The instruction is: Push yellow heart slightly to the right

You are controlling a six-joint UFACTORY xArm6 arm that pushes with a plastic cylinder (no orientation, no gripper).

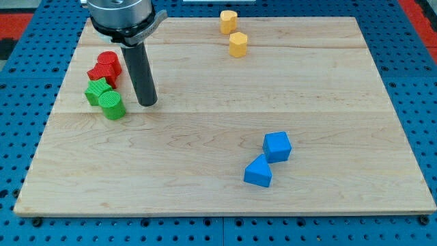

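Observation:
Two yellow blocks sit near the view's top, right of centre: the upper one looks like the yellow heart [228, 21], the lower one is a yellow hexagon-like block [237, 44]. They lie close together, the hexagon just below and right of the heart. My tip [147, 102] rests on the board at the view's left, far left of and below the yellow heart. It stands just right of the green blocks, not touching them.
A red cylinder [109, 63] and a red block [101, 74] sit at the left. Below them are a green star [97, 91] and a green cylinder [111, 105]. A blue cube [277, 146] and a blue triangular block [259, 171] lie at the lower right. The wooden board [328, 102] is edged by blue pegboard.

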